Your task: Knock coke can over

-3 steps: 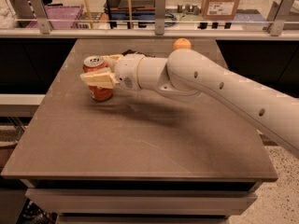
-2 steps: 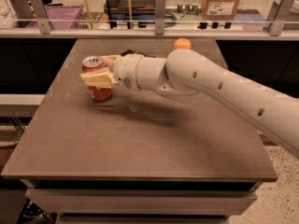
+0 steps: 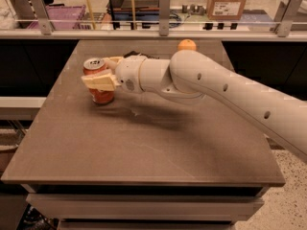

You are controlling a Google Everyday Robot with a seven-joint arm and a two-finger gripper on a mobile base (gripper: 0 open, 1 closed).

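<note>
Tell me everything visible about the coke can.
The coke can is a small red-orange, metal-looking drink can with a silver top. It stands, not knocked over, on the brown table, toward its far left. The tool, reaching in from the right, crosses the can's upper body, so only the top and lower body show.

We log the coke can (image 3: 102,96): small, red-orange, silver top. It stands on its base, perhaps leaning slightly left, on the table's (image 3: 144,150) left rear part. The gripper (image 3: 98,73) lies across its middle.
</note>
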